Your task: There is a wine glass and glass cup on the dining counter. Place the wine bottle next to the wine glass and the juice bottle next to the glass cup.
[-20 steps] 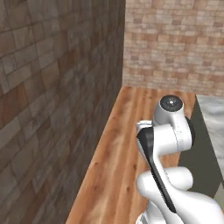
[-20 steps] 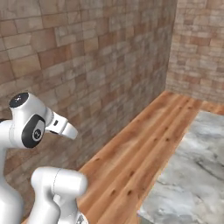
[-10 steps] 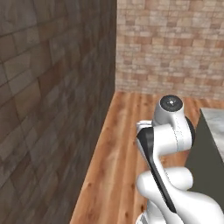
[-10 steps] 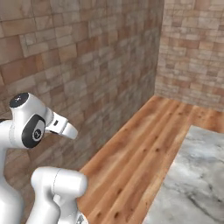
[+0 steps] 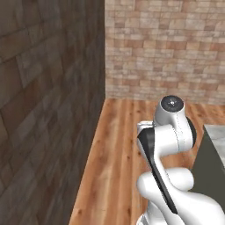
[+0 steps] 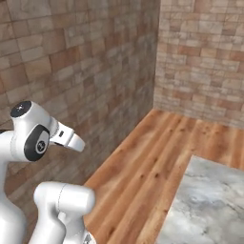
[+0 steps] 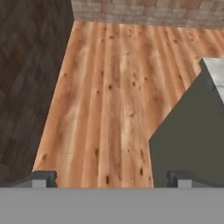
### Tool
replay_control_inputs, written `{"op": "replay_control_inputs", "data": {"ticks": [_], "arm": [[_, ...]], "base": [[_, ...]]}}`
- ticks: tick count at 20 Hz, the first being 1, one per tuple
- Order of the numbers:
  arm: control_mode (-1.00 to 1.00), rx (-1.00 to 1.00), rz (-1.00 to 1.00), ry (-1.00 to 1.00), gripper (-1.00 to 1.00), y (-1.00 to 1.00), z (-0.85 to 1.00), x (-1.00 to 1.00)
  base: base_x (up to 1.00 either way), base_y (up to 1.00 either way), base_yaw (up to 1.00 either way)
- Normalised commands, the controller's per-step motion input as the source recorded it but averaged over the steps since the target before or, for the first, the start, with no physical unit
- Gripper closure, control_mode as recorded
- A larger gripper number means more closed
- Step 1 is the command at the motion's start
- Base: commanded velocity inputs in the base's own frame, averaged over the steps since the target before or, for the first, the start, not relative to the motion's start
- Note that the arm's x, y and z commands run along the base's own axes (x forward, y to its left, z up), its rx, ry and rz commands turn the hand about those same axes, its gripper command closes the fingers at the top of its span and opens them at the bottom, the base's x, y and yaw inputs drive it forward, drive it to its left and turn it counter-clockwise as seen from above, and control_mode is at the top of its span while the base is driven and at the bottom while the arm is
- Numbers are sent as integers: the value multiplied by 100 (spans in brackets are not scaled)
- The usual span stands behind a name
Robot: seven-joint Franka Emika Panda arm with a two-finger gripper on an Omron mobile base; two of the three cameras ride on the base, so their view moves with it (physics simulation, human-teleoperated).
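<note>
Hand view catches a corner of the dining counter (image 7: 216, 72) at about two o'clock: a sliver of pale marble top with its plain grey-green end panel (image 7: 192, 140) dropping away beneath it toward four o'clock. Right base view shows the same slab (image 6: 209, 200) at five o'clock, grey-veined and bare on the part in sight. I cannot tell where the wine glass, glass cup, wine bottle or juice bottle are; none of them can be made out on what is visible.

Outward from the counter, wooden floor (image 7: 113, 100) runs from six o'clock up to twelve, meeting a light brick wall (image 5: 167, 48) at the far end and a darker brick wall (image 5: 44, 110) along nine o'clock.

The gripper (image 7: 111, 177) has its two dark fingertips (image 7: 43, 177) spread wide at the bottom of the hand view, nothing between them, pointed at floor just beside the end panel.

The step in hand looks like travel or search, with no bottle fetched. The main risk is the folded arm or base clipping the counter's end panel, which sits close at three o'clock. A second risk is mixing up the pairing once the bottles turn up, since the clear glasses will be faint against marble.
</note>
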Motion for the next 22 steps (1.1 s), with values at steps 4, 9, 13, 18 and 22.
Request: {"op": "replay_control_inputs", "data": {"ticks": [4,9,13,18,22], "arm": [[100,0,0,0,-100,0,0,0],[100,0,0,0,-100,0,0,0],[100,0,0,0,-100,0,0,0],[100,0,0,0,-100,0,0,0],[100,0,0,0,-100,0,0,0]], "base": [[82,0,-14],[81,0,-15],[78,0,-19],[77,0,-20],[78,0,-20]]}}
